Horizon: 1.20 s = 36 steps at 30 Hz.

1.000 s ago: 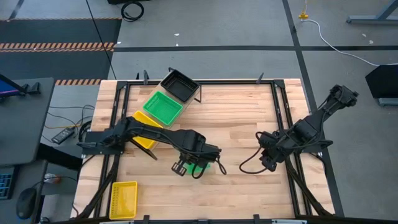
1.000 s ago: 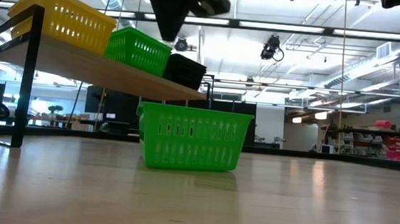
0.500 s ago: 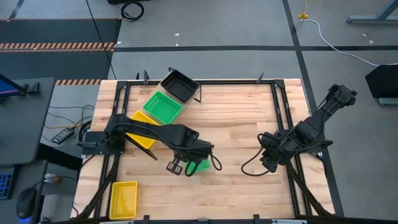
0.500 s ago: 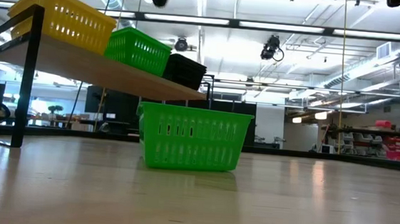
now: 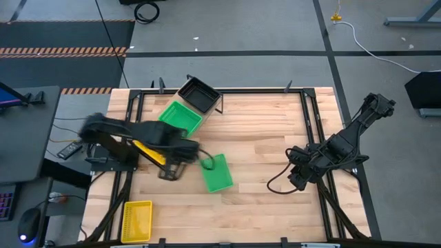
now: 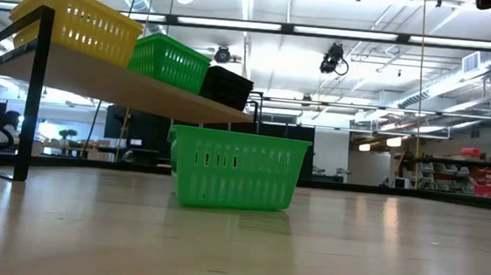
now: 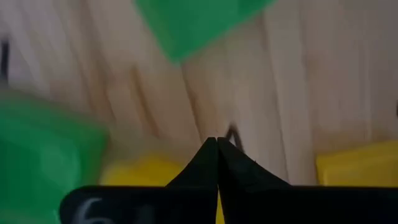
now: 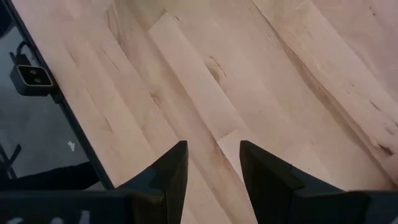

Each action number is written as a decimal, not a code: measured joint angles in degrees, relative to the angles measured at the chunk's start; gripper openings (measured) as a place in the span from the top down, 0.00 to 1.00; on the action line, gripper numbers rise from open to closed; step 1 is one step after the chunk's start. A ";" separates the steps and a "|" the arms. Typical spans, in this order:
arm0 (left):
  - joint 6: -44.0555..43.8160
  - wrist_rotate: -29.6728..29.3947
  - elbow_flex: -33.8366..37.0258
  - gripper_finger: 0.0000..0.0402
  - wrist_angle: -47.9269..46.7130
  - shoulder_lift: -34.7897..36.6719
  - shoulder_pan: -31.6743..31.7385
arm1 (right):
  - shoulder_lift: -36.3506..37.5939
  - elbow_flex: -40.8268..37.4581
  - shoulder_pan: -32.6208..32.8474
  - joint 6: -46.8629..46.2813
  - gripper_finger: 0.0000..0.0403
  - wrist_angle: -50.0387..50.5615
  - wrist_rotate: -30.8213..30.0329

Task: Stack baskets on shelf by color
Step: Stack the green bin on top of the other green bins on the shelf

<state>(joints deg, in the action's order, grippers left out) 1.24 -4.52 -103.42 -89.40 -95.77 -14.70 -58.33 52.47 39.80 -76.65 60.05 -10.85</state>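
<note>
- Left gripper (image 5: 169, 172) hangs beside the shelf (image 5: 164, 128), jaws together, holding nothing.
- Green basket (image 5: 218, 173) sits alone mid-bench (image 5: 275, 124).
- Right gripper (image 5: 298, 180) waits, jaws apart.

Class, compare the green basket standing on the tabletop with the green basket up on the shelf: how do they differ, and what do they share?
The green basket on the tabletop rests on the table's wood, clear of other baskets; the green basket on the shelf sits raised on the shelf, between a yellow basket and a black basket. In the high view, their long sides point different ways. Both are green, slotted and upright.
</note>
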 joint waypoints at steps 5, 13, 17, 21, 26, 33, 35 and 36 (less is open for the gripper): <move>-7.82 -1.13 15.74 1.00 8.19 13.82 -1.74 | -0.07 0.00 0.29 -0.32 0.62 -0.41 -0.07; -1.05 -6.32 16.60 0.96 21.59 14.68 -5.59 | -0.13 0.00 0.27 -1.45 0.62 0.10 1.04; 7.60 -4.46 18.61 0.92 26.73 11.04 -4.57 | -0.20 0.00 0.27 -3.62 0.62 0.18 1.01; 16.95 1.74 22.11 0.84 31.94 6.83 -3.02 | -0.22 0.00 0.27 -7.10 0.62 0.08 1.01; 30.17 6.84 25.63 0.68 37.00 2.01 -2.77 | -0.22 0.00 0.27 -9.33 0.62 -0.01 1.03; 35.79 4.82 27.90 0.50 44.79 -2.54 -1.56 | -0.22 0.00 0.27 -10.38 0.62 0.03 0.47; 36.42 4.76 28.63 0.47 46.52 -3.24 -0.77 | -0.24 0.00 0.27 -10.38 0.62 0.01 0.39; 37.10 5.17 29.20 0.46 47.10 -3.60 -0.33 | -0.24 0.00 0.27 -10.38 0.62 0.02 0.31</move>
<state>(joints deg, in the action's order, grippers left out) 38.34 0.65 -74.22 -42.30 -99.38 -15.03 -58.57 52.47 40.07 -87.02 60.06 -10.55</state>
